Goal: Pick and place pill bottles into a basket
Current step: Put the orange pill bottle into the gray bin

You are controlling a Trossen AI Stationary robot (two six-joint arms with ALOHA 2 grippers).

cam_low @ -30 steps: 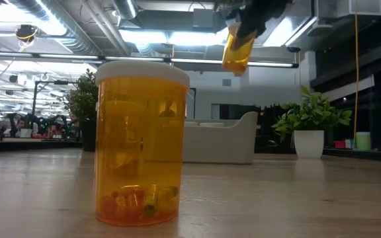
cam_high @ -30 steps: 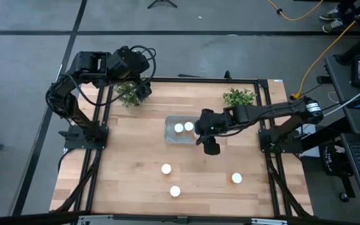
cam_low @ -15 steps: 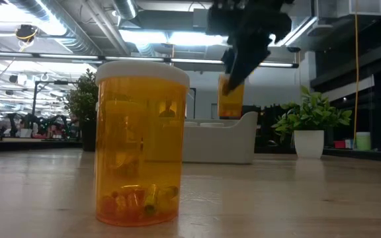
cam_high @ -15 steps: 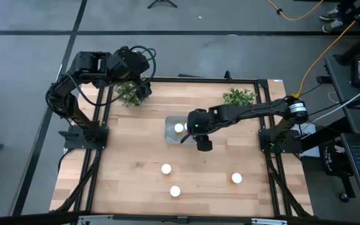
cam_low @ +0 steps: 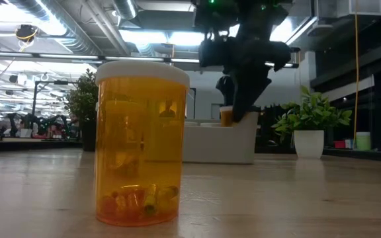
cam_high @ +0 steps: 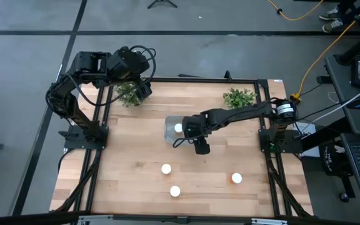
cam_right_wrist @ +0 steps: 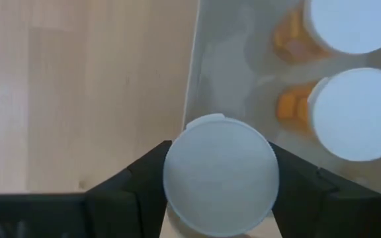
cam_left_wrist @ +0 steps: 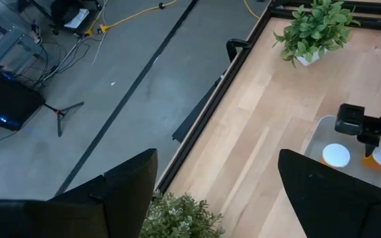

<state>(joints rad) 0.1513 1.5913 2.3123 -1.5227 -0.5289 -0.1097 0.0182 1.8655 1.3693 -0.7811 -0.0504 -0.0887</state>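
Observation:
The basket [cam_high: 169, 122] is a pale translucent bin at the table's middle, with two white-capped pill bottles [cam_right_wrist: 356, 112] standing in it. My right gripper [cam_high: 190, 129] hangs over its right part, pointing steeply down, shut on another pill bottle [cam_right_wrist: 220, 175] whose orange body [cam_low: 226, 116] shows in the low view. Three more bottles stand on the near half of the table [cam_high: 166, 169] [cam_high: 175, 191] [cam_high: 237, 178]; one fills the low view [cam_low: 141, 142]. My left gripper [cam_left_wrist: 217, 198] waits open, high over the far left corner. My right gripper pinches the bottle just below its white cap [cam_right_wrist: 177, 178] between the two fingers [cam_right_wrist: 144, 188], one on either side. The fingers come from above, pointing steeply down. The bottle hangs about upright below them, lifted clear, above the basket's wall.
Two potted plants stand at the far edge, one left [cam_high: 128, 94] and one right [cam_high: 239, 97]. A black frame [cam_high: 267, 144] borders the wooden table. Bare wood lies between the basket and the three standing bottles.
My right gripper has come down with the bottle and moved toward the table's left edge, over the basket, tipping to point more steeply down. The bottle, tilted and high a second ago, now hangs about upright and much lower.

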